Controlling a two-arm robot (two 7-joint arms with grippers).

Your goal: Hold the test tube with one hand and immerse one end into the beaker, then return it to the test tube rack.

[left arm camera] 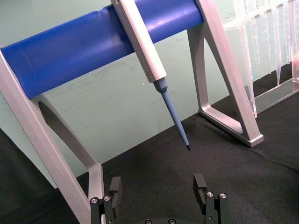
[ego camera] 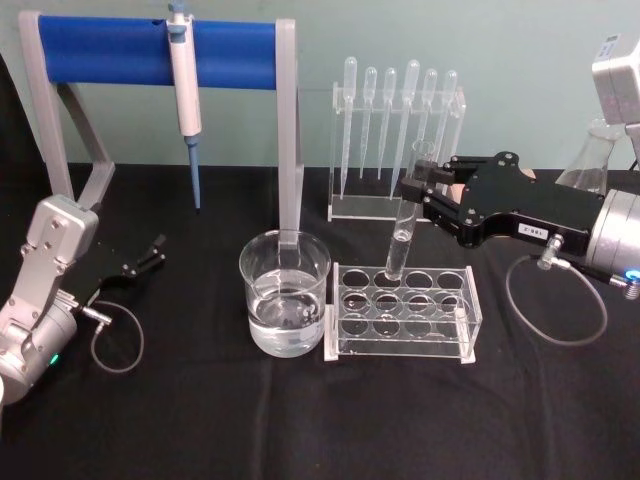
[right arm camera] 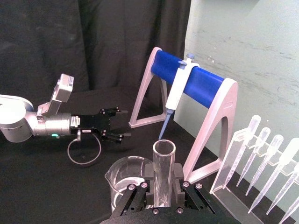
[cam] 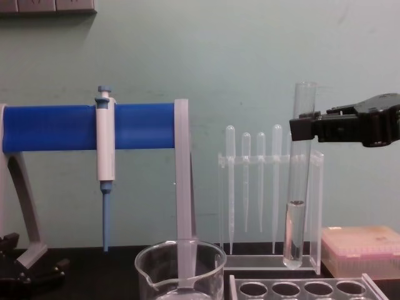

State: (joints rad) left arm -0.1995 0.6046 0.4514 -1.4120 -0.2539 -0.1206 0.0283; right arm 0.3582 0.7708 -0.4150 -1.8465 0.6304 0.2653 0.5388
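My right gripper (ego camera: 415, 190) is shut on the upper part of the test tube (ego camera: 408, 215), a clear glass tube held nearly upright with a little liquid in its round bottom. In the chest view the test tube (cam: 299, 187) hangs with its bottom just above the clear rack (cam: 300, 289), and the right gripper (cam: 303, 128) clamps it below the rim. The right wrist view shows the tube (right arm camera: 164, 158) between the shut fingers. The beaker (ego camera: 285, 295), partly filled with water, stands left of the rack. My left gripper (ego camera: 150, 255) rests open at the far left, holding nothing.
The rack (ego camera: 470, 300) has several round holes. Behind it is a pipette stand (ego camera: 395, 205). A white-and-blue pipettor (ego camera: 185, 90) hangs on the blue-barred frame (ego camera: 100, 50) at back left. A glass flask (ego camera: 590, 160) and a pink box (cam: 362, 250) are at the right.
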